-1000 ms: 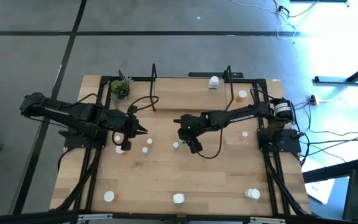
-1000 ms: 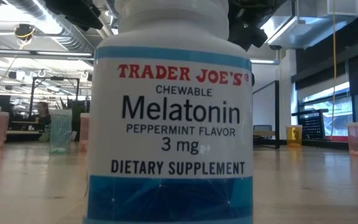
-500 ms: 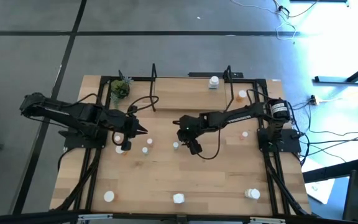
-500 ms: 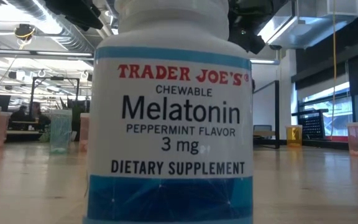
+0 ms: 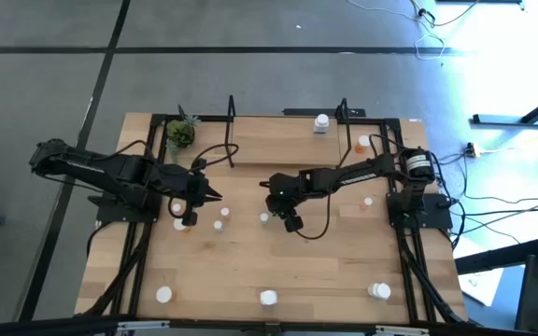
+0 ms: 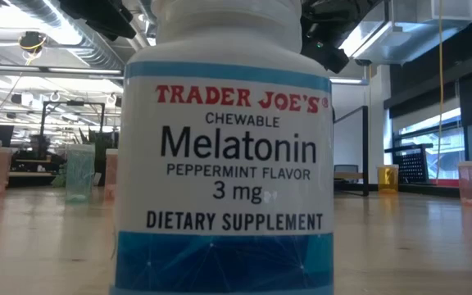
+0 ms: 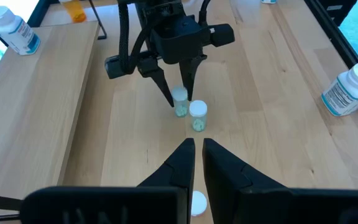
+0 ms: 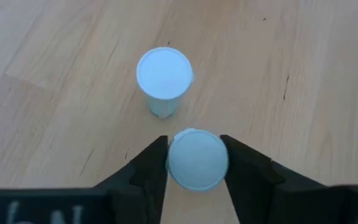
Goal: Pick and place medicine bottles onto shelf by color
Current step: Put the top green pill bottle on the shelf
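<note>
The right claw (image 8: 194, 163) straddles an upright pale green bottle (image 8: 197, 159) (cap up), fingers spread beside it.

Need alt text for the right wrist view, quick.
The right pincer straddles a white-capped bottle, one dark finger on each side. A second white-capped bottle stands just beyond it on the wooden tabletop.

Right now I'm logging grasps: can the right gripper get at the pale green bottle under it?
Probably yes: the right gripper already straddles the pale green bottle, one finger each side; its neighbouring bottle stands clear.
</note>
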{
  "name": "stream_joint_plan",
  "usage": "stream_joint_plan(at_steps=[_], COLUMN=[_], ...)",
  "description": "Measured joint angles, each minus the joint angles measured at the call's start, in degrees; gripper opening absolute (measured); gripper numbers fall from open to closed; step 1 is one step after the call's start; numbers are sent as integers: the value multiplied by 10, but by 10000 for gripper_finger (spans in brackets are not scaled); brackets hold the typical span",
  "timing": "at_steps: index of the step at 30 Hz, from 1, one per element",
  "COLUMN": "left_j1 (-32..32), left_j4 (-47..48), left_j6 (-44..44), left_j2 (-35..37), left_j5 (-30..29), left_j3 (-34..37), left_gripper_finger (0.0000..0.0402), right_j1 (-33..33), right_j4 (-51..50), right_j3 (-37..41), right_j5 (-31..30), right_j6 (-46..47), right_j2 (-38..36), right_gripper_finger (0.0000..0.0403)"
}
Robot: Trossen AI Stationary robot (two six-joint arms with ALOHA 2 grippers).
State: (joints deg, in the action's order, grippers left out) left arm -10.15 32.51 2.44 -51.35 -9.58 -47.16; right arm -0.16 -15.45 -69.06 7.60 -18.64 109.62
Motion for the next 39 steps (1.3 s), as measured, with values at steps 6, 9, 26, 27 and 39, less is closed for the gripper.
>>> stream_joint_plan(at_steps=[6,9,26,27,39], left_j1=[0,0,0,0,0], left_j4=[0,0,0,0,0], left_j6=[0,0,0,0,25], left_j2=[0,0,0,0,0], left_j5=[0,0,0,0,-42], left_j3=[0,0,0,0,0], left_gripper_finger=[27,27,27,27,27], right_j1=[0,-2,-93,-103,-223], right_j4=[-1,-2,-187,-192,-229], right_j3=[0,0,-164,-178,-215], right_j5=[0,0,0,0,14], right_j6=[0,1,2,0,-10], right_j2=[-1,-4,-8,-8,-9], right_gripper_finger=[114,123,121,121,122])
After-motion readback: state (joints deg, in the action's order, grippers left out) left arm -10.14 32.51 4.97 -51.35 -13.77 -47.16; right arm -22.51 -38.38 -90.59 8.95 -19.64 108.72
